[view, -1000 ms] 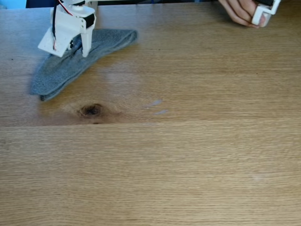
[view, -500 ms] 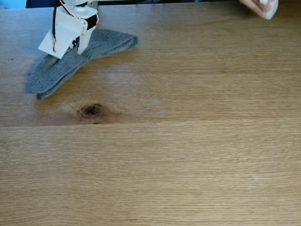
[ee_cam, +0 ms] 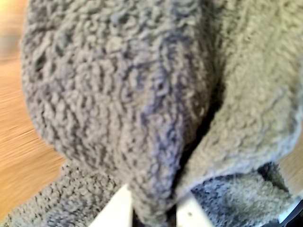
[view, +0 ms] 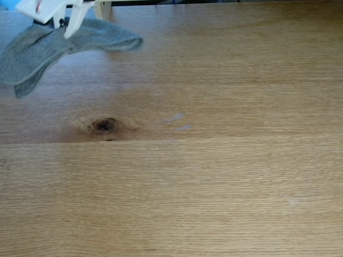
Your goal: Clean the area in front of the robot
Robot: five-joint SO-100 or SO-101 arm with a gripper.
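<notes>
The oak table top [view: 225, 182] takes up nearly all of the fixed view, light brown with a plank seam across it. This is the area to clean, and it lies in front of the white arm [view: 48, 8], which stands at the top left corner of that view. The grey knitted cloth [view: 37, 51] hangs and drags from the gripper [view: 67, 29] at the far left edge, well apart from the dark knot [view: 104, 125] and the small pale smears [view: 179, 121] right of it.

In the wrist view a fold of the cloth [ee_cam: 142, 118] sits between the two white fingertips [ee_cam: 118, 213], so the jaws are pinching the cloth.

The main risk, in my judgement, is that the smears are missed: the cloth is far off to the side of them. Also, the pinch holds only a narrow fold, so friction on the wood could pull the cloth out during a wipe.
</notes>
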